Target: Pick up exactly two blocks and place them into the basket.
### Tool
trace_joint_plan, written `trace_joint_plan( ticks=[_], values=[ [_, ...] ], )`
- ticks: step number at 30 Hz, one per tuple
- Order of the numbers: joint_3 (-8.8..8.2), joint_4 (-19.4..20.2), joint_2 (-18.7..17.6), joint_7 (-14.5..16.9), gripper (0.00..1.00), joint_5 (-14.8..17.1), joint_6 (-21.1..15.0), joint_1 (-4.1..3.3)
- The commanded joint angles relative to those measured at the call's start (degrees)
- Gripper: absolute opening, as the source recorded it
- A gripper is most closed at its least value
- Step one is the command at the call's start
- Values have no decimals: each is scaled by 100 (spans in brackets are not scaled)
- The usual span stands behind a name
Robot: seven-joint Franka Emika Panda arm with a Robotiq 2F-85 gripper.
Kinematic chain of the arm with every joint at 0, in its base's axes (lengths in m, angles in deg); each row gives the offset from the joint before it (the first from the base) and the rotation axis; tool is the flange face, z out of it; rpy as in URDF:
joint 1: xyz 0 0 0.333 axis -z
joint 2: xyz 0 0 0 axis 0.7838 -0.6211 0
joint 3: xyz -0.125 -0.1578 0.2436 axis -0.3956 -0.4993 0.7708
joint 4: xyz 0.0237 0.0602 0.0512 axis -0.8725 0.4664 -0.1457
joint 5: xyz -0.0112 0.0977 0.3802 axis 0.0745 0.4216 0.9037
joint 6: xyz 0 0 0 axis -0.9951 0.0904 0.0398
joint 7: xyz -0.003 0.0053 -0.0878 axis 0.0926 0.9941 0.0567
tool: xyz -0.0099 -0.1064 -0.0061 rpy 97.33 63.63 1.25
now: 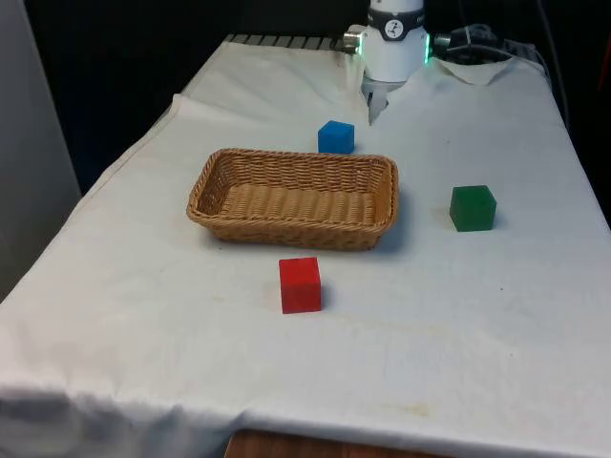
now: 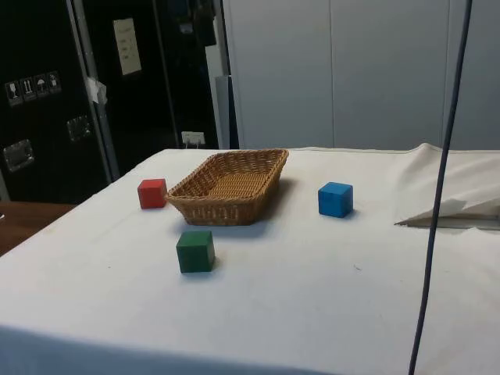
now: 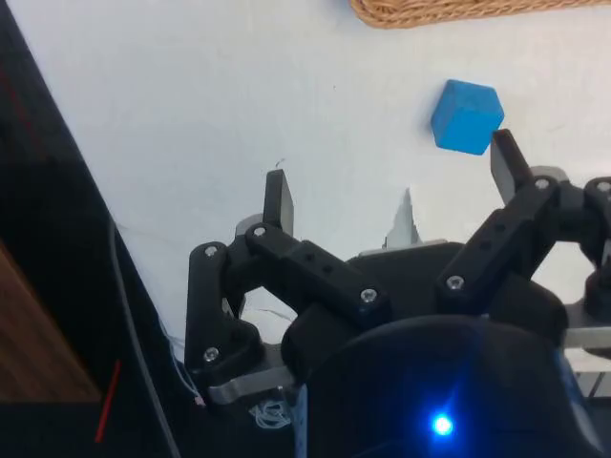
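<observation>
The gripper (image 3: 391, 172) hung wide open (holding nothing) near the blue block (image 3: 466, 116). The side view showed the red block (image 2: 152, 193) and blue block flanking the basket (image 2: 205, 201).

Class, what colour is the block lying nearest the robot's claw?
Blue. The block nearest the claw shows best in the wrist view.

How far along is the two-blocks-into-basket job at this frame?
Nothing done: the basket holds no blocks. The blue block, green block and red block all sit on the cloth. The gripper is open, holding nothing, above the cloth near the blue block. Both placements remain.
</observation>
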Motion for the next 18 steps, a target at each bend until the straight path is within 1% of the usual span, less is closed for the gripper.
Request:
trace_joint_plan(
  ticks=[1, 2, 3, 4, 10, 11, 12, 18],
  values=[
    [0, 80, 29, -29, 100, -29, -92, -6],
    [0, 138, 63, -40, 100, -40, -109, -11],
    [0, 69, 6, -6, 100, 0, -23, 0],
    [0, 189, 92, -57, 100, -46, -120, -11],
    [11, 550, 292, -172, 100, -103, -218, -17],
    [6, 430, 212, -92, 100, -23, -103, -6],
    [17, 607, 327, -195, 100, -115, -241, -17],
    [40, 1043, 544, -367, 100, -264, -413, -11]
  ],
)
